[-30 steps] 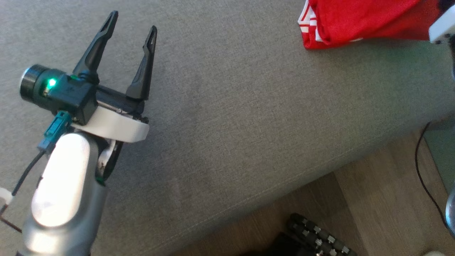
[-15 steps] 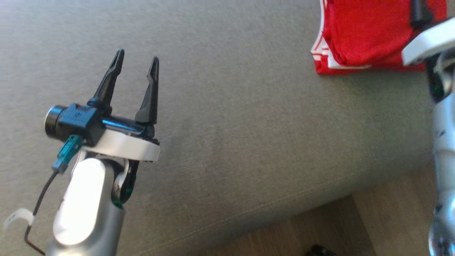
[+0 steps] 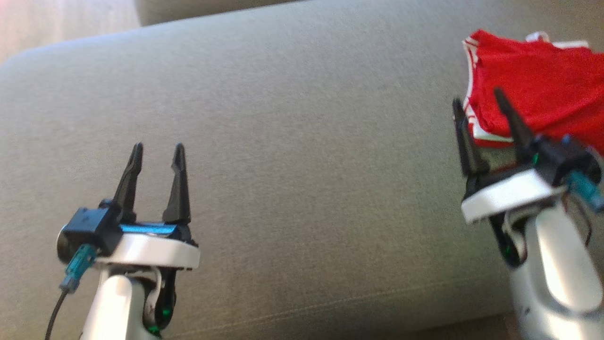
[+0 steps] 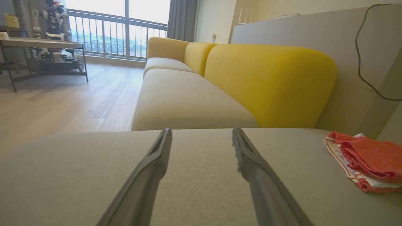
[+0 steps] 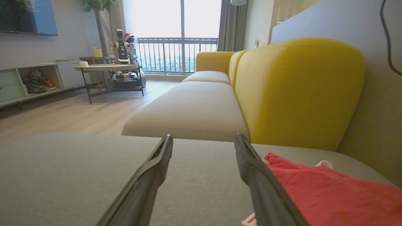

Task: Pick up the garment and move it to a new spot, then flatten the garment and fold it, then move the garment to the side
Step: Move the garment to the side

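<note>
Starting at the near edge, the left tool stands at the lower left of the head view over the grey seat cushion. Its two dark fingers point away from the robot and are parted, with nothing between them. The left wrist view shows them well above the cushion, clear of the fabric.

The right tool stands at the lower right, a little farther in. It is likewise released, its fingers spread and empty. Its fingertips overlap the near left edge of the garment in the head view. In the right wrist view the right-hand finger crosses in front of the red cloth. Whether it touches the cloth cannot be told.

The garment is red with white trim and lies folded in layers on the far right part of the cushion. It is well apart from the left tool. A striped hem shows along its near left edge in the left wrist view.

Beyond the cushion stands a yellow backrest, with a pale sofa seat to its left. A dark cable hangs down the grey panel at the right. Farther off lie a wooden floor, a low table and a balcony railing behind glass.
</note>
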{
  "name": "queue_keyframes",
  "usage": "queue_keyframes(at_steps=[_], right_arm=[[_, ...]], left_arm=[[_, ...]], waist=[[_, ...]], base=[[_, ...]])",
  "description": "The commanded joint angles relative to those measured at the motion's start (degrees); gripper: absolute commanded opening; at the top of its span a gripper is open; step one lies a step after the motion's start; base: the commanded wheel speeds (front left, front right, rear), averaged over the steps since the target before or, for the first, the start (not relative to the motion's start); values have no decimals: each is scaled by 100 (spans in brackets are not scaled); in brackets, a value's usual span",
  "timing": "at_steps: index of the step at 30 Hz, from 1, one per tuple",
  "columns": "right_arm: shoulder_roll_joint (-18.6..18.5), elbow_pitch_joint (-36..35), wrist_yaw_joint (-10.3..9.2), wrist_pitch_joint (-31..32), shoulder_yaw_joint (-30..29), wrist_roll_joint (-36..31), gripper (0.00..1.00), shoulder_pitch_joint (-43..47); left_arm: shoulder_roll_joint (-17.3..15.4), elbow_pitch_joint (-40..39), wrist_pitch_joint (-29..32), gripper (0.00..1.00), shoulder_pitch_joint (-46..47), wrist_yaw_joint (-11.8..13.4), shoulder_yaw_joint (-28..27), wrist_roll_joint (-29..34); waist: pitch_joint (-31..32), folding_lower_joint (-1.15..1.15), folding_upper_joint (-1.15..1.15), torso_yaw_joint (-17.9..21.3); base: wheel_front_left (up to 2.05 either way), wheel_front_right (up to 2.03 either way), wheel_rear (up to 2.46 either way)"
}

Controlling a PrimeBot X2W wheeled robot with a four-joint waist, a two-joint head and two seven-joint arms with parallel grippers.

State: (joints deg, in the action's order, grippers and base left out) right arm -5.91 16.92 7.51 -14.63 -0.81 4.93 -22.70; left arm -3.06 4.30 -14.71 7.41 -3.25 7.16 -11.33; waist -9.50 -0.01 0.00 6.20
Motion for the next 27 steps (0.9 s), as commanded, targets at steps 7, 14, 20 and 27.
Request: queue_keyframes(at_steps=[7, 14, 20, 27], right_arm=[[280, -638, -2, -37, -68, -239, 100, 926], [300, -766, -2, -37, -32, -56, 100, 1211], [301, -776, -2, -37, 19, -49, 100, 1262], [302, -781, -2, -37, 18, -42, 100, 1269]], left_arm=[[14, -230, -29, 100, -379, 135, -284, 291], [17, -431, -29, 100, -660, 369, -160, 269], [17, -447, -29, 100, -726, 409, -100, 238], [18, -379, -29, 100, -737, 420, -132, 234]], waist=[[521, 1, 0, -534], [614, 1, 0, -642], [655, 1, 0, -683], [654, 1, 0, -690]], base=[[0, 0, 0], [0, 0, 0], [0, 0, 0], [0, 0, 0]])
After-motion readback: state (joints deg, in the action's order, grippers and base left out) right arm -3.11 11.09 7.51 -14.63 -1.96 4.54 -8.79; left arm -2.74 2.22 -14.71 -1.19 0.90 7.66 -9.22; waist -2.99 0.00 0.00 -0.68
